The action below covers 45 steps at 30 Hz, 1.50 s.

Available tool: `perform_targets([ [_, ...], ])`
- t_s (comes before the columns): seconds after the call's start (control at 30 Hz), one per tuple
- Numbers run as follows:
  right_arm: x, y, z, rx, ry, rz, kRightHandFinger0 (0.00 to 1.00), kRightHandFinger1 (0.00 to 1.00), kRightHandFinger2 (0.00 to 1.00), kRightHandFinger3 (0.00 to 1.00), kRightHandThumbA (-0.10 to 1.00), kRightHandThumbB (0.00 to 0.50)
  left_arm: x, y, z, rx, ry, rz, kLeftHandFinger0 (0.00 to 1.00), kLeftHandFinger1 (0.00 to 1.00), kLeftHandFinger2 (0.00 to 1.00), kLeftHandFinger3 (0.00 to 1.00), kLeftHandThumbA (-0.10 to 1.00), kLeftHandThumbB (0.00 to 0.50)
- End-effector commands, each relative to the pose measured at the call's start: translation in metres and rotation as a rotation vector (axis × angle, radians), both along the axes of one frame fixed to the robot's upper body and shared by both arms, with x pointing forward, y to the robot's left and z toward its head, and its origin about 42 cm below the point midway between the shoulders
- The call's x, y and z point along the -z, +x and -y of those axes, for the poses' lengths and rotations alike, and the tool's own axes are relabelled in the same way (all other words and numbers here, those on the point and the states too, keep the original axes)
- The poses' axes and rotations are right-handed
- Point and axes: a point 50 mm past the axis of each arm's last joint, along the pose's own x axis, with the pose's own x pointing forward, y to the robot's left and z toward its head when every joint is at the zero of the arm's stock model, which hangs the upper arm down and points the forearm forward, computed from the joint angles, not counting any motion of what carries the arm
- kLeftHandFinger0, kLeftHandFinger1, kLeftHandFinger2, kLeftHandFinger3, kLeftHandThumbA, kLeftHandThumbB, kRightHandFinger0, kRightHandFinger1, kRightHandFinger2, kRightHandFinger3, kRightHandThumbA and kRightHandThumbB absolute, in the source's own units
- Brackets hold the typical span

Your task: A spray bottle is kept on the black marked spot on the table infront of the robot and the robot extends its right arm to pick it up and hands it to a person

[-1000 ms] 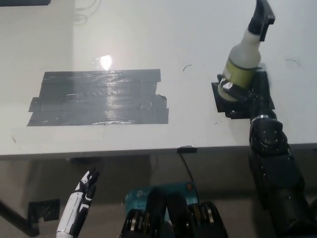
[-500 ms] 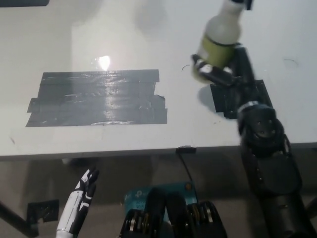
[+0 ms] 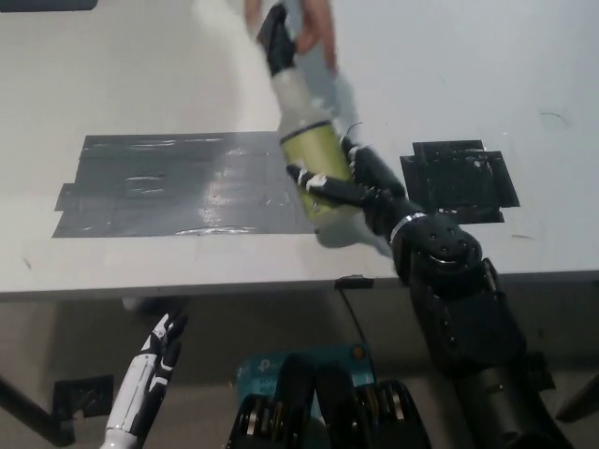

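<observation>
The spray bottle, a translucent white body with a yellow-green band and a black trigger head, is tilting toward the upper left at the frame's centre, above the white table. The black right hand is gripping its lower body, fingers wrapping around it. A person's hand is reaching in at the top, at the nozzle. A small black marked spot is lying bare at right, a large grey tape patch at left. The white left hand is resting at lower left, fingers extended.

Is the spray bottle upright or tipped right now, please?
Tipped: the spray bottle, held in the right hand, leans its nozzle up-left toward a person's hand.
</observation>
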Motion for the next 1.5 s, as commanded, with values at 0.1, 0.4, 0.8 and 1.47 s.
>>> perform_targets([
  [0.1, -0.052, 0.013, -0.024, -0.113, 0.098, 0.052, 0.0, 0.33, 0.71, 0.67, -0.1, 0.157, -0.015, 0.007, -0.004, 0.02, 0.023, 0.047, 1.0, 1.0, 1.0, 1.0, 1.0, 0.263],
  [0.4, -0.052, 0.01, -0.011, -0.037, 0.221, 0.093, 0.0, 0.35, 0.71, 0.65, -0.1, 0.167, -0.017, 0.011, -0.004, 0.039, 0.032, 0.053, 1.0, 1.0, 1.0, 1.0, 1.0, 0.267],
  [0.8, -0.087, -0.029, 0.047, -0.137, 0.132, 0.447, 1.0, 1.0, 1.0, 1.0, 0.79, 0.5, -0.015, 0.008, -0.001, 0.04, 0.025, 0.038, 1.0, 1.0, 1.0, 1.0, 1.0, 0.269],
  [1.47, -0.027, -0.217, 0.134, 0.049, 0.115, 0.619, 1.0, 1.0, 1.0, 1.0, 0.91, 0.403, 0.001, -0.006, 0.001, 0.026, -0.002, 0.008, 1.0, 1.0, 1.0, 1.0, 1.0, 0.276],
])
